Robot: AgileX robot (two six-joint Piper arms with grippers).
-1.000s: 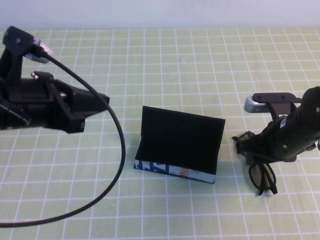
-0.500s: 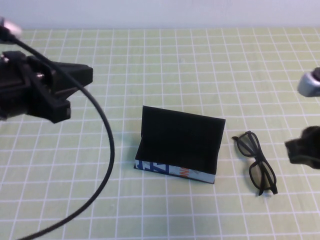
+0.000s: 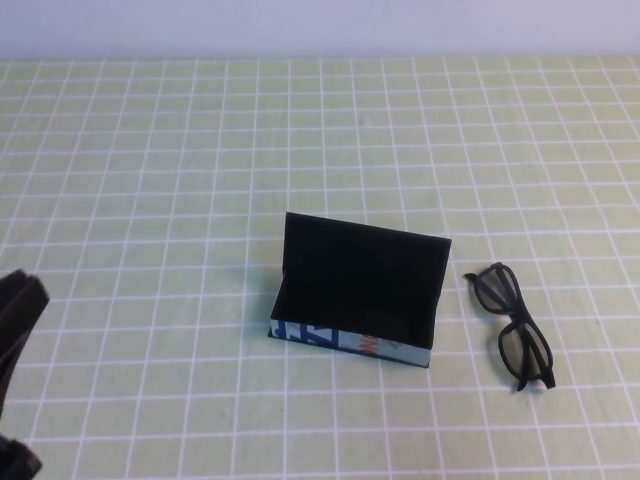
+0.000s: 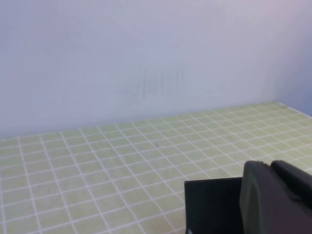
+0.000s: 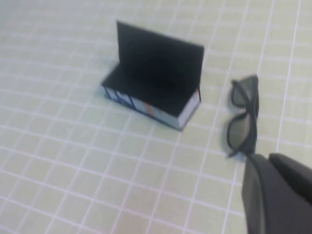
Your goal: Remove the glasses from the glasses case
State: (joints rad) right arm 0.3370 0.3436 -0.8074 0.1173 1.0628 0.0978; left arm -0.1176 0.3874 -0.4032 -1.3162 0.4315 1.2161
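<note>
Evidently the task was complete: the glasses [image 3: 511, 326] lay on the bench [image 3: 150, 200] just beside the open, empty glasses case [image 3: 357, 291]. Left claw [image 4: 273, 195] and right claw [image 5: 275, 195] hung clear; finger spread indeterminable.

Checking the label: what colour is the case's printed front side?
Light blue with dark blue and orange print on the glasses case; clearest in the high view.
</note>
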